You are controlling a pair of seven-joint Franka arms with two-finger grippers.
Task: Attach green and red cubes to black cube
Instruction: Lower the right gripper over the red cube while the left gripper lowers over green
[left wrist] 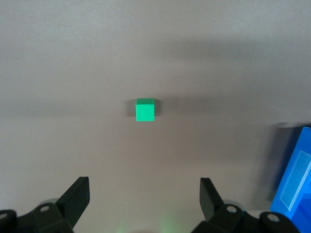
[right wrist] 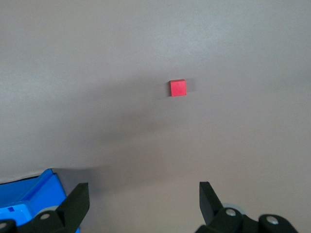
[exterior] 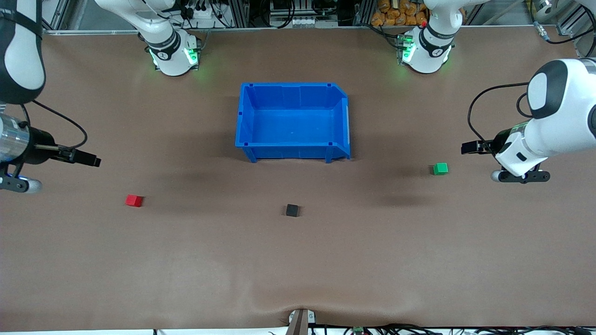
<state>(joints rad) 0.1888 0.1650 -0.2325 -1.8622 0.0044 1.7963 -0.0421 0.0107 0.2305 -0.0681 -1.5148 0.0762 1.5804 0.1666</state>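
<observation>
The green cube (exterior: pixel 440 169) lies on the brown table toward the left arm's end and shows in the left wrist view (left wrist: pixel 145 109). The red cube (exterior: pixel 134 200) lies toward the right arm's end and shows in the right wrist view (right wrist: pixel 178 88). The black cube (exterior: pixel 292 210) lies between them, nearer to the front camera than the blue bin. My left gripper (exterior: pixel 472 147) is open and empty in the air, over the table beside the green cube (left wrist: pixel 144 187). My right gripper (exterior: pixel 88 159) is open and empty in the air, over the table beside the red cube (right wrist: pixel 144 191).
An empty blue bin (exterior: pixel 293 85) stands mid-table, nearer to the arm bases than the three cubes. Its corner shows in the left wrist view (left wrist: pixel 296 179) and in the right wrist view (right wrist: pixel 29 194). Bare brown table lies around the cubes.
</observation>
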